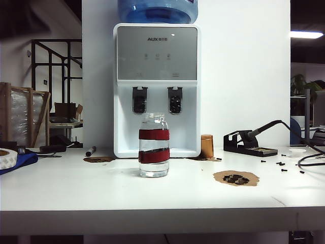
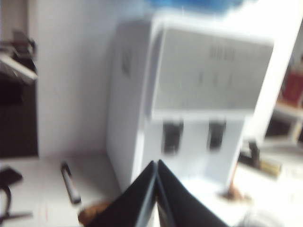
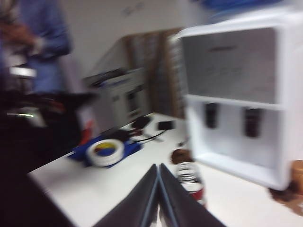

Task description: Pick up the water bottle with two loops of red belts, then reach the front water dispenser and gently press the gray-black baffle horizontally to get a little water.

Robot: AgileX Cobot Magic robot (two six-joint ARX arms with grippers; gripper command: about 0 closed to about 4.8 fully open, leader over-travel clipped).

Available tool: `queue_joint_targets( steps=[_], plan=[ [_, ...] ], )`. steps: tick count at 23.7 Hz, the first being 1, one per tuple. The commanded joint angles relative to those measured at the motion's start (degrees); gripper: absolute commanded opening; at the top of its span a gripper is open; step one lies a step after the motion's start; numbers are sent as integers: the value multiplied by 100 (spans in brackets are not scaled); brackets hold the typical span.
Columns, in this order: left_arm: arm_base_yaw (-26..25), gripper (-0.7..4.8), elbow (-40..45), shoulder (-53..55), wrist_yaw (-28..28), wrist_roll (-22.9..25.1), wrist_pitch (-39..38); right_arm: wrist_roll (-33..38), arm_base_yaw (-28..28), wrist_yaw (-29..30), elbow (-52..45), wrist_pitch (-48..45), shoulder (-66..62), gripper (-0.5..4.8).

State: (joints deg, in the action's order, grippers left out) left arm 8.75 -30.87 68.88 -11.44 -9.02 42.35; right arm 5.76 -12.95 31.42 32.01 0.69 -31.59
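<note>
The water bottle (image 1: 154,145), clear glass with two red bands, stands upright on the white table (image 1: 76,188) in front of the water dispenser (image 1: 157,86). The gray-black baffle (image 1: 139,99) is the left of two dark paddles under the gray AUX panel. Only my left arm shows in the exterior view, as a dark blur at the top left. My left gripper (image 2: 157,163) is shut and empty, pointing at the water dispenser (image 2: 189,104) and its baffle (image 2: 172,137). Shut and empty too, my right gripper (image 3: 158,166) hangs above the table with the water bottle (image 3: 191,182) just beyond its tips, beside the water dispenser (image 3: 236,94).
A blue jug (image 1: 157,10) tops the dispenser. A soldering stand (image 1: 249,142), small black bits (image 1: 279,163) and a brown patch (image 1: 236,178) lie right. A tape roll (image 1: 7,158) on blue cloth and a black pen (image 1: 91,150) lie left. A brown cup (image 1: 206,146) stands beside the dispenser.
</note>
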Motion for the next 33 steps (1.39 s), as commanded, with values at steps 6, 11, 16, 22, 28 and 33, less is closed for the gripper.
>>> queue_joint_targets(
  steps=[6, 11, 16, 22, 28, 33],
  plan=[
    [35, 41, 11, 1735, -1340, 796, 1043, -77, 13, 214, 909, 562, -1541, -1],
    [55, 250, 20, 2417, -1849, 997, 1222, -391, 13, 90, 1040, 623, -1650, 74],
    [55, 419, 17, 3202, -2474, 1309, 1687, -675, 15, 114, 1067, 1058, -1735, 244],
    [190, 479, 4, 4293, -2905, 1309, 2785, -778, 15, -752, 1220, 1228, -1899, 252],
    [643, 479, -251, 4970, -2850, 1292, 3447, -975, 15, -1084, 1241, 1231, -2124, 252],
    [1001, 479, -658, 5110, -2417, 1285, 3250, -1132, 15, -1064, 1241, 1113, -2424, 252]
  ],
)
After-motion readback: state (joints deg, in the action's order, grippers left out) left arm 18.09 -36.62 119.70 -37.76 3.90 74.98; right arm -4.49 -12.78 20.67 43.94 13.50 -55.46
